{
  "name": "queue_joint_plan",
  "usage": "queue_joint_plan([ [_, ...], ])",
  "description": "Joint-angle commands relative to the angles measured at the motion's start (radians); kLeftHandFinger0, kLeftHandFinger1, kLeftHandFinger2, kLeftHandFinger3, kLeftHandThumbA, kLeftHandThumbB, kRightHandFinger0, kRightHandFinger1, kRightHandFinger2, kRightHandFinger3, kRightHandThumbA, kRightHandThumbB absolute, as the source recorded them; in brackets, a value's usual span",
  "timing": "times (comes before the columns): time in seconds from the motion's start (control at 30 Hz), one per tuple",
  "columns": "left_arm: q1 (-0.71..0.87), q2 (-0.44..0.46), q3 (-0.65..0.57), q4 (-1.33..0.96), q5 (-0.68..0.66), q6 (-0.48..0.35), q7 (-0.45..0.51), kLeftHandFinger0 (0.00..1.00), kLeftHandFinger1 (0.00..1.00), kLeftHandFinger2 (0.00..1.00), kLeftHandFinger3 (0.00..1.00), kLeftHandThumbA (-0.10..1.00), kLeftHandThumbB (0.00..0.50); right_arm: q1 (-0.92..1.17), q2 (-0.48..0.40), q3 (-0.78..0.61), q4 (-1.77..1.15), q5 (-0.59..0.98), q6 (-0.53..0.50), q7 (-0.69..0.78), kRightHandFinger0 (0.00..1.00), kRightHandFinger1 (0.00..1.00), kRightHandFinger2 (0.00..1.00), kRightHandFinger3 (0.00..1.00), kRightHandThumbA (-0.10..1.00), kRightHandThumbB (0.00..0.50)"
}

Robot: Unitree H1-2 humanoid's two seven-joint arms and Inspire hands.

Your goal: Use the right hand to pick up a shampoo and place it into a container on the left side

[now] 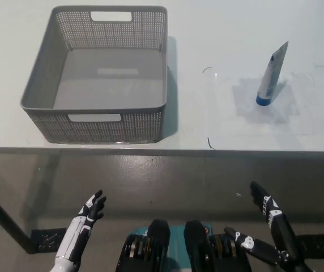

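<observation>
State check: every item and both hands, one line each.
Basket: upright on the table, empty.
Shampoo tube: standing on its blue cap, right of the basket, untouched.
Left hand: open, below the table edge, holding nothing.
Right hand: open, below the table edge, holding nothing.
Table: bears basket and tube.
</observation>
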Motion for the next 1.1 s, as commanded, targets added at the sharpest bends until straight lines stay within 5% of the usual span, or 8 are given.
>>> queue_joint_plan([
  [0.0,-0.026,0.018,-0.001,-0.031,0.004,-0.040,-0.012,1.00,1.00,1.00,1.00,1.00,0.309,0.042,0.005,-0.018,-0.118,-0.027,-0.112,-0.023,1.00,1.00,1.00,1.00,1.00,0.284],
  [0.43,-0.007,0.016,0.007,-0.041,-0.005,-0.037,-0.010,1.00,1.00,1.00,1.00,1.00,0.304,0.070,0.023,-0.071,-0.307,-0.113,-0.099,-0.057,1.00,1.00,1.00,1.00,0.99,0.318],
  [0.53,-0.005,0.018,0.010,-0.037,-0.003,-0.042,-0.008,1.00,1.00,1.00,1.00,1.00,0.310,0.034,0.023,-0.088,-0.296,-0.145,-0.136,-0.076,1.00,1.00,1.00,1.00,0.99,0.275],
  [0.7,0.014,0.012,0.011,-0.031,-0.005,-0.049,-0.004,1.00,1.00,1.00,1.00,1.00,0.304,-0.033,0.027,-0.121,-0.292,-0.125,-0.090,-0.088,1.00,1.00,1.00,1.00,0.96,0.337],
  [0.87,0.018,0.013,0.018,-0.029,-0.013,-0.046,-0.004,1.00,1.00,1.00,1.00,1.00,0.304,-0.110,0.005,-0.149,-0.243,-0.090,-0.074,-0.082,1.00,1.00,1.00,1.00,0.93,0.300],
  [1.07,0.024,0.015,0.019,-0.028,-0.012,-0.049,-0.006,1.00,1.00,1.00,1.00,1.00,0.308,-0.188,-0.007,-0.191,-0.224,-0.097,-0.016,-0.092,1.00,1.00,1.00,1.00,0.92,0.318],
])
